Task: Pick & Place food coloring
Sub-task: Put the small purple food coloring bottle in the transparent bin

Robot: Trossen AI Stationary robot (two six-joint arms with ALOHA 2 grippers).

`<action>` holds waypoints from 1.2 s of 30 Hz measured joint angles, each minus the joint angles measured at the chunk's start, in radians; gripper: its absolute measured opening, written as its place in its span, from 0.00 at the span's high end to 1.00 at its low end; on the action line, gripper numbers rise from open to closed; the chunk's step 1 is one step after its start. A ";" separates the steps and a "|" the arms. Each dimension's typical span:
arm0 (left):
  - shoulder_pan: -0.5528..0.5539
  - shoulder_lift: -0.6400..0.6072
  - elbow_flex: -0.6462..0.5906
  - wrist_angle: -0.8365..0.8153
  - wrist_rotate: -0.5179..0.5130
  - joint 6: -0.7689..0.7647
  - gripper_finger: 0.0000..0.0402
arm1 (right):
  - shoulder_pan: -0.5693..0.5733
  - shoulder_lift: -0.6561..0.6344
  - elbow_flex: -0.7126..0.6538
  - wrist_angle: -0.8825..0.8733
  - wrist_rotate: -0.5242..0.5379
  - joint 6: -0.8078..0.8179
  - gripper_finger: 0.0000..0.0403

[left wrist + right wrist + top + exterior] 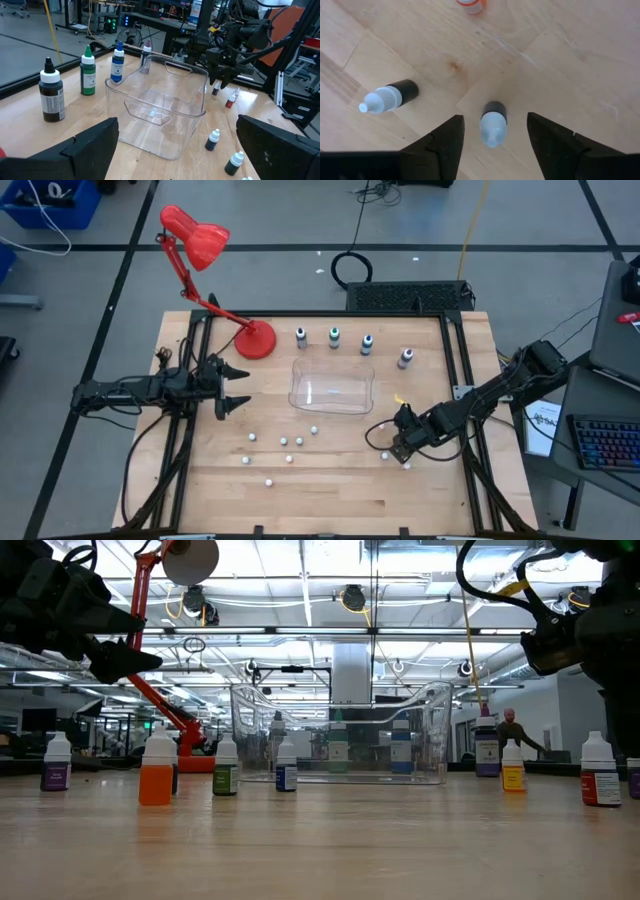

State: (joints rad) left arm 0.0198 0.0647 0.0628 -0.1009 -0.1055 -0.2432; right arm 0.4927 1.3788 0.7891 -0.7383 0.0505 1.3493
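The right gripper (402, 450) is positioned low over the right-hand near part of the wooden table (330, 490), near the clear plastic bin (332, 385) and to its right. Its fingers (445, 142) are half open, and a small dark dropper bottle (493, 123) with a pale cap stands upright between them; neither finger touches it. A second small dark bottle (390, 96) stands just beside it, and the base of an orange-red one (470, 5) stands farther off. The left gripper (232, 387) waits above the left side of the table, with its fingers (90, 147) set wide apart and holding nothing. Other small pale-capped bottles (284, 442) are scattered on the table nearer than the bin; the low view shows them standing upright with differently tinted bodies. Four taller bottles stand in a row along the far side of the bin: dark (51, 91), green (88, 72), blue (117, 64) and purple (405, 358). A red desk lamp (208, 275) stands at the far left corner.
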 joint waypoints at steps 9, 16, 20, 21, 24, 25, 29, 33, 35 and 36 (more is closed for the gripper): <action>0.000 0.000 0.000 0.000 0.000 0.000 0.01 | 0.000 0.000 0.000 0.000 0.000 -0.002 0.54; 0.000 0.000 0.000 0.000 0.000 0.000 0.01 | 0.000 0.000 0.000 -0.001 0.000 -0.003 0.61; 0.000 0.000 0.000 0.000 0.000 0.000 0.01 | 0.000 0.000 0.000 -0.008 0.001 -0.007 0.65; 0.000 0.000 0.000 0.000 0.000 0.000 0.01 | 0.000 0.000 0.000 -0.012 0.001 -0.007 0.66; 0.000 0.000 0.000 0.000 0.000 0.000 0.01 | 0.000 0.000 0.000 -0.019 0.001 -0.007 0.69; 0.000 0.000 0.000 0.000 0.000 0.000 0.01 | 0.000 0.000 0.000 -0.019 0.001 -0.007 0.70; 0.000 0.000 0.000 0.000 0.000 0.000 0.01 | 0.000 0.000 0.000 -0.021 0.001 -0.007 0.75; 0.000 0.000 0.000 0.000 0.000 0.000 0.01 | 0.000 0.000 0.000 -0.021 0.001 -0.011 0.80; 0.000 0.000 0.000 0.000 0.000 0.000 0.01 | 0.000 0.000 0.000 -0.021 0.001 -0.021 0.83; 0.000 0.000 0.000 0.000 0.000 0.000 0.01 | 0.000 0.000 0.000 -0.021 0.001 -0.025 0.85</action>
State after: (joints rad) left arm 0.0198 0.0645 0.0628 -0.1013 -0.1055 -0.2429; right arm 0.4927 1.3792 0.7891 -0.7593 0.0519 1.3241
